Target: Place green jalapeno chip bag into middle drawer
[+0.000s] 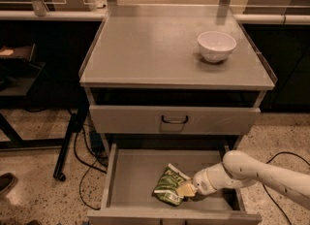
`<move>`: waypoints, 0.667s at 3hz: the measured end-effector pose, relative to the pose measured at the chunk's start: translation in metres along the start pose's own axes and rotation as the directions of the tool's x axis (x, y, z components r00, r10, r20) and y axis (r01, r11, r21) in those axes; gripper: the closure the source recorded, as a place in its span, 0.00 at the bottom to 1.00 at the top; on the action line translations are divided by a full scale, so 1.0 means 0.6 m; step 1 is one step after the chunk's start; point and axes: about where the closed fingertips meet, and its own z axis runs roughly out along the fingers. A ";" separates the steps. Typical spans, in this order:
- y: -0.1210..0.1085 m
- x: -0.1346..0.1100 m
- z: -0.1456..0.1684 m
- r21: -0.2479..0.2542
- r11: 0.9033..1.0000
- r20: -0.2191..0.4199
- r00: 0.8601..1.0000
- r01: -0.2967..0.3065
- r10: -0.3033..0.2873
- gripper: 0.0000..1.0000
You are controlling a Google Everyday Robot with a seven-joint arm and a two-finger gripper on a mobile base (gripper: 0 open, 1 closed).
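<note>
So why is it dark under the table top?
Camera view: light falls from above, so the top shines pale and shades the gap beneath; the white bowl casts a shadow; the pincer at the chip bag in the drawer sits dimmer.
</note>
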 end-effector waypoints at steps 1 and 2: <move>0.000 0.000 0.000 0.000 1.000 0.000 1.000 0.000 0.000 0.15; 0.000 0.000 0.000 0.000 1.000 0.000 1.000 0.000 0.000 0.00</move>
